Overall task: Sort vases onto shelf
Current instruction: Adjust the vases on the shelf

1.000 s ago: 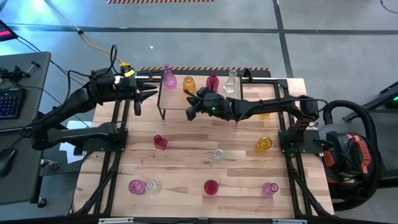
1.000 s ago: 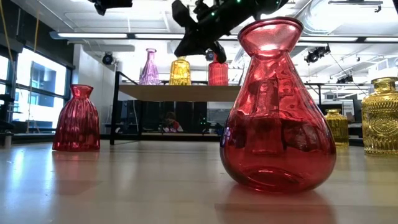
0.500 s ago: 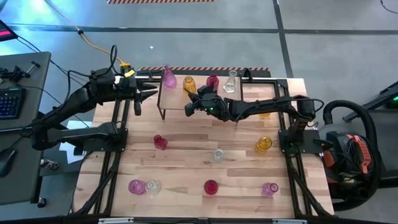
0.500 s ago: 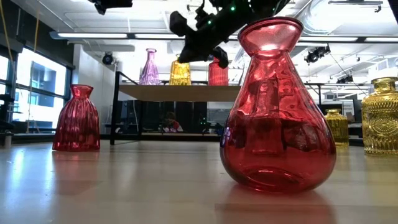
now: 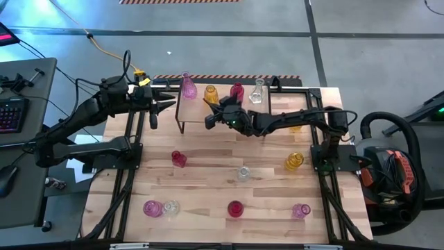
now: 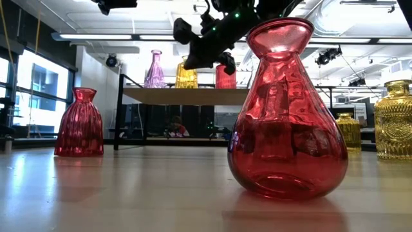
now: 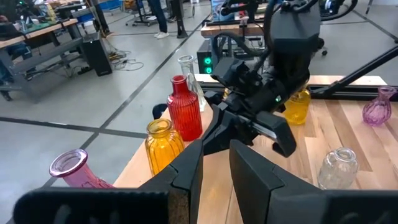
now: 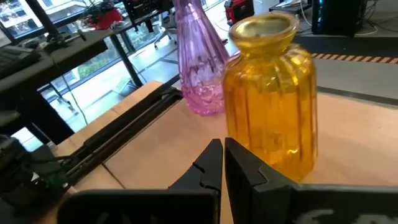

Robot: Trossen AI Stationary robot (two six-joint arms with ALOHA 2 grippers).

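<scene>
High view: wooden table on a grey concrete floor, a desk with a keyboard at the left edge. The shelf sits at the far side carrying four vases: pink vase, yellow vase, red vase, clear vase. The right gripper hovers over the shelf just in front of the yellow one, fingers closed on nothing. The left gripper waits left of the shelf, fingers slightly parted, empty. More vases are scattered over the table (pink, red, clear, yellow).

Low view: big red vase up close, shelf behind with three vases visible, ceiling light strips, windows on the left.

Left wrist view: workshop benches, a person's legs far back.

Right wrist view: closed fingertips just before the yellow vase, pink one beside it.
</scene>
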